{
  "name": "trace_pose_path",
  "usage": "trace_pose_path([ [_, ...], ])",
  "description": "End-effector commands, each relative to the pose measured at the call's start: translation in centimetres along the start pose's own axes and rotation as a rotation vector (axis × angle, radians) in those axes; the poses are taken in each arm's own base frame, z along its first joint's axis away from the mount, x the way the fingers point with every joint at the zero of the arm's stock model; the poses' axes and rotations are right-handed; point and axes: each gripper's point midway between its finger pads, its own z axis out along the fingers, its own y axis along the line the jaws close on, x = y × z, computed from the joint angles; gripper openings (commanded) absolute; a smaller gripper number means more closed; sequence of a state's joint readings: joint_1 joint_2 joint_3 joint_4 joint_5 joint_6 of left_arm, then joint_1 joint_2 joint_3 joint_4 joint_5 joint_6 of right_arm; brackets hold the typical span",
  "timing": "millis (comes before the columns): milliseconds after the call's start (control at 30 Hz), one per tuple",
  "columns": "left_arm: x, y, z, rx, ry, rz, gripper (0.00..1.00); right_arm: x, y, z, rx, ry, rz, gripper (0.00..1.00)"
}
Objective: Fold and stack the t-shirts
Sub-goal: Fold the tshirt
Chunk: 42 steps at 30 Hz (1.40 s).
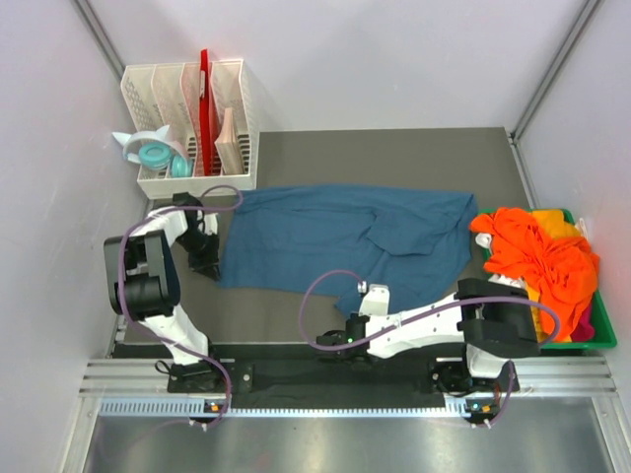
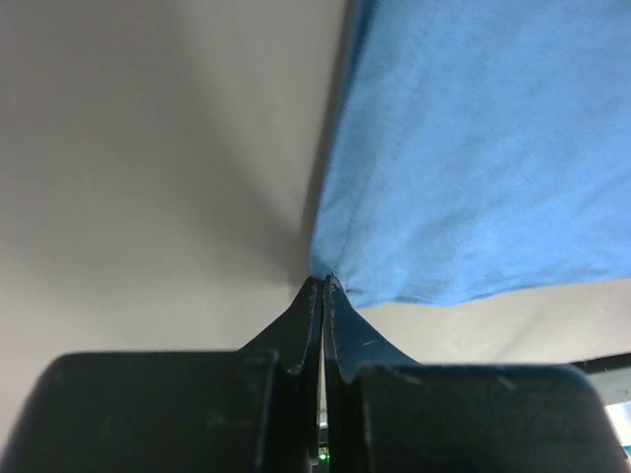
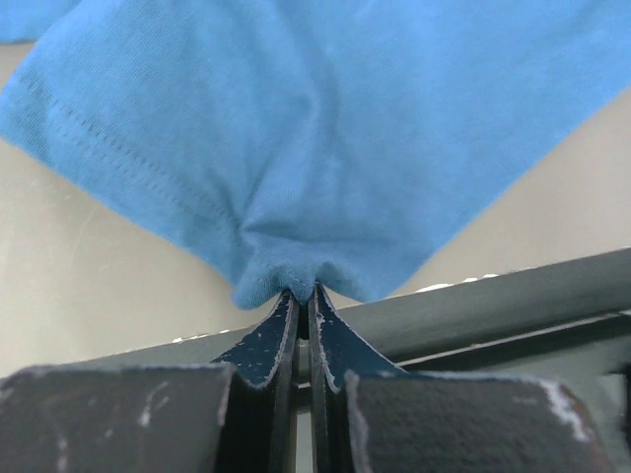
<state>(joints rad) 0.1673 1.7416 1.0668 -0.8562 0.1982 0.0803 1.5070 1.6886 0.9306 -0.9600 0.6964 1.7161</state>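
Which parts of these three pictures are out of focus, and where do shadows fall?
Left wrist view: the large teal-blue cotton t-shirt looks soft, no weave visible, with a shadow on the grey table along its edge, by the left tool; right wrist view: weave and hem stitching are sharp above the right tool; top external view: evenly lit, shadows faint.

Top view overhead, facing down; wrist views close, sharing teal t-shirt point(image 1: 335, 232).

Bright even light, soft shadow under the teal-blue t-shirt point(image 2: 473, 148), top view sharp, wrist views slightly soft
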Motion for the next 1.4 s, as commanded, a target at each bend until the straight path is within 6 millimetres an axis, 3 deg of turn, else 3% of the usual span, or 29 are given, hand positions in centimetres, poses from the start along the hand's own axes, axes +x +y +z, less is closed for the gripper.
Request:
trace_pose_path([
  [0, -1.1, -1.8, -3.4, 0.067, -0.140, 0.062, 0.00, -3.5, -0.3, -2.4, -0.013, -0.095, 0.035, 0.00],
  [167, -2.2, -3.9, -7.6, 0.133, -0.280, 0.135, 0.00, -6.2, -1.0, -4.5, -0.016, -0.144, 0.063, 0.00],
  [267, -2.1, -4.3, -8.7, 0.143, -0.306, 0.144, 0.00, -7.3, -2.4, -5.0, 0.019, -0.168, 0.051, 0.00],
  [467, -1.9, -4.3, -9.6, 0.126, -0.339, 0.156, 0.00, -9.1, -4.1, -6.1, 0.027, -0.201, 0.071, 0.00],
  [833, -2.7, -4.5, -12.5, 0.096, -0.437, 0.153, 0.00, -14.2, -4.5, -7.6, -0.028, -0.292, 0.108, 0.00],
  [1133, -4.6, -4.8, -14.8, 0.087, -0.528, 0.147, 0.00, -22.4, -6.1, -8.0, 0.018, -0.425, 0.146, 0.00],
  [1367, -7.4, -4.6, -15.5, 0.075, -0.586, 0.121, 0.00, -27.9, -8.6, -5.9, 0.082, -0.461, 0.142, 0.00],
])
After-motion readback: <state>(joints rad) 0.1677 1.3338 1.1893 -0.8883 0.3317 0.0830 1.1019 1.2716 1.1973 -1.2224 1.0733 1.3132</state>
